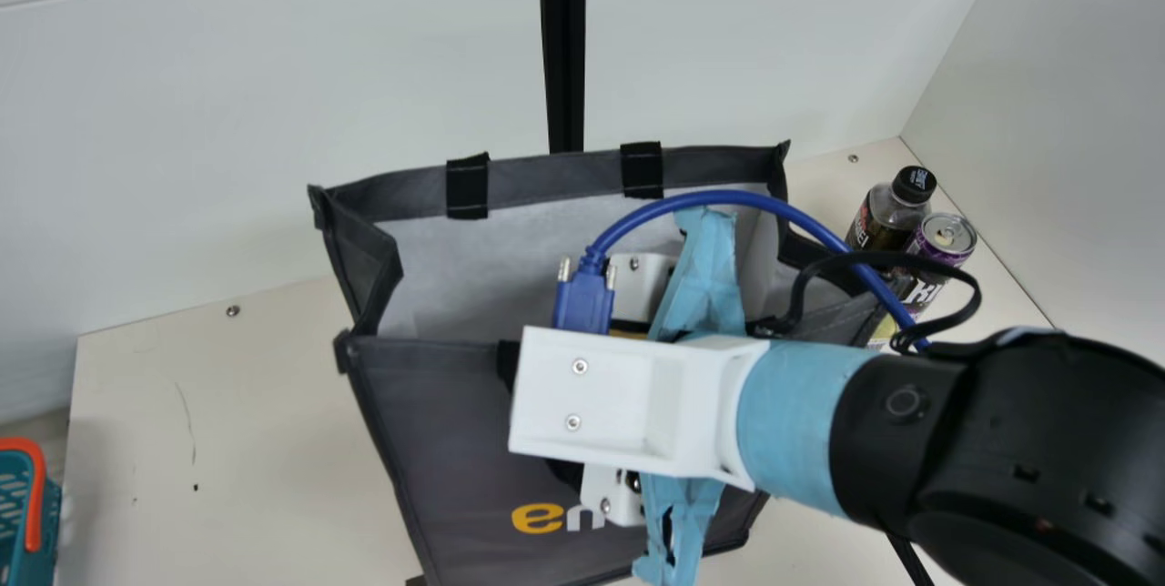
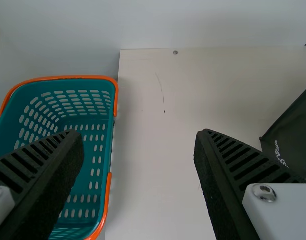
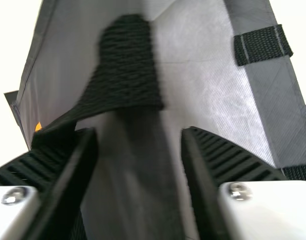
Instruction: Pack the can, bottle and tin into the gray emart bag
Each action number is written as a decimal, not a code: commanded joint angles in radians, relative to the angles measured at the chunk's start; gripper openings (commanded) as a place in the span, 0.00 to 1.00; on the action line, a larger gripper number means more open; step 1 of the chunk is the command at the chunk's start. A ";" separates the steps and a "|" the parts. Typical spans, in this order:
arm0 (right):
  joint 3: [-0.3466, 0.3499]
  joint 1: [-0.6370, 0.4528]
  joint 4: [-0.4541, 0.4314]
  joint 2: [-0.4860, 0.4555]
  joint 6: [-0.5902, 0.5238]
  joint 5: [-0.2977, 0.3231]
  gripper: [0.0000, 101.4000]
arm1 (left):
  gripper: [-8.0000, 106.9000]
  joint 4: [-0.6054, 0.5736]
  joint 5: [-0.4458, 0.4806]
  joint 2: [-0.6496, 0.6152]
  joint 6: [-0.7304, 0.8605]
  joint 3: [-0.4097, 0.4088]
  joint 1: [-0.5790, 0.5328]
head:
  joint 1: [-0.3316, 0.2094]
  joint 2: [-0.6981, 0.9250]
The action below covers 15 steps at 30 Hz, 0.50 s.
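Observation:
My right gripper (image 1: 628, 399) is over the gray emart bag (image 1: 437, 440), its fingertips hidden in the main view. In the right wrist view the right gripper (image 3: 139, 135) stands open, with the bag's gray front edge and a black strap (image 3: 125, 65) between and beyond its fingers. Right of the bag, the dark-capped bottle (image 1: 881, 220) and purple can (image 1: 945, 238) stand close together. A yellowish bit (image 1: 881, 333) shows below the can; whether it is the tin, I cannot tell. My left gripper (image 2: 139, 135) is open with nothing held.
A teal basket with orange handles (image 2: 83, 107) stands at the left edge of the cream table (image 2: 153, 165). White walls rise behind and at the right. The bag's back rim (image 1: 555, 176) stands up, and a blue cable (image 1: 728, 197) arches above the opening.

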 commanded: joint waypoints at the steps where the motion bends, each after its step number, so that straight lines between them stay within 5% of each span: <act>1: -0.002 0.005 -0.004 -0.004 0.006 0.000 0.74 | 0.85 0.000 0.000 0.000 0.000 0.000 0.000 | -0.023 -0.001; 6: -0.005 0.016 -0.013 -0.017 0.020 0.000 0.90 | 0.85 0.000 0.000 0.000 0.000 0.000 0.000 | -0.023 -0.001; 15: -0.008 0.026 -0.031 -0.046 0.033 0.000 0.90 | 0.85 0.000 0.000 0.000 0.000 0.000 0.000 | -0.023 -0.001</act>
